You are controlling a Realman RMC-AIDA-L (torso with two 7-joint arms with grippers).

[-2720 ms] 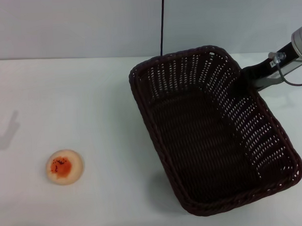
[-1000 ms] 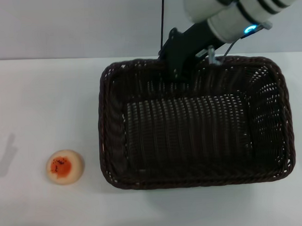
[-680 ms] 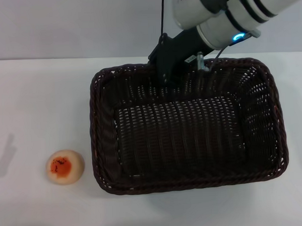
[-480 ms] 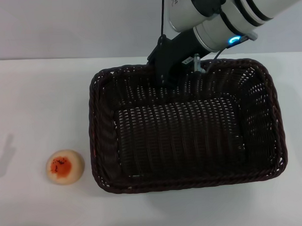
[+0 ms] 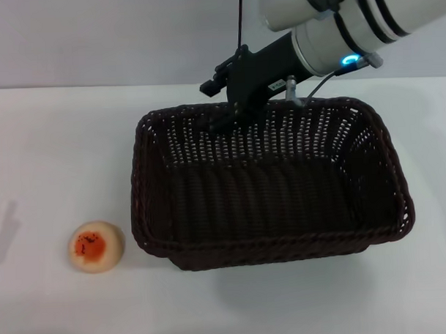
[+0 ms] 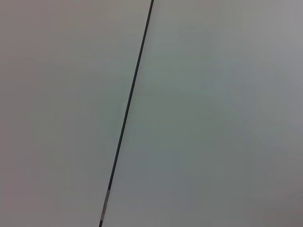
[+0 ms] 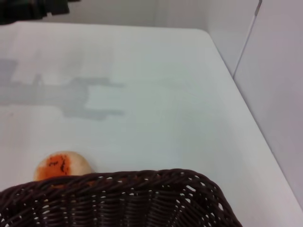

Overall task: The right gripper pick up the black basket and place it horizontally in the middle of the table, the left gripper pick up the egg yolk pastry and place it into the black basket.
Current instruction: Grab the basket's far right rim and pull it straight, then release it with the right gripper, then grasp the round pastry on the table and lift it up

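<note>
One black basket (image 5: pixel 271 183), one egg yolk pastry (image 5: pixel 96 245) and one working claw show on the white table (image 5: pixel 54 143). In the head view the basket fills the centre and right of the frame, its long side running across the picture; the weave of its far long wall faces the camera. The right gripper (image 5: pixel 229 101) reaches in from the upper right, at the middle of the upper edge of the basket, right at the far rim; the black fingers overlap the braided rim, and I cannot tell whether they are clamped on it or parted. A blue light ring (image 5: pixel 349 60) glows on the white arm behind it. The pastry sits alone at the lower left of the frame, just beside the basket's left end and apart from it. In the right wrist view the basket's rim (image 7: pixel 118 177) crosses the bottom, with the pastry (image 7: pixel 61 165) peeping above it at lower left. The left gripper shows at the upper left of the right wrist view; its wrist view shows only a pale wall (image 6: pixel 213 113) with a dark seam (image 6: pixel 128 113).
</note>
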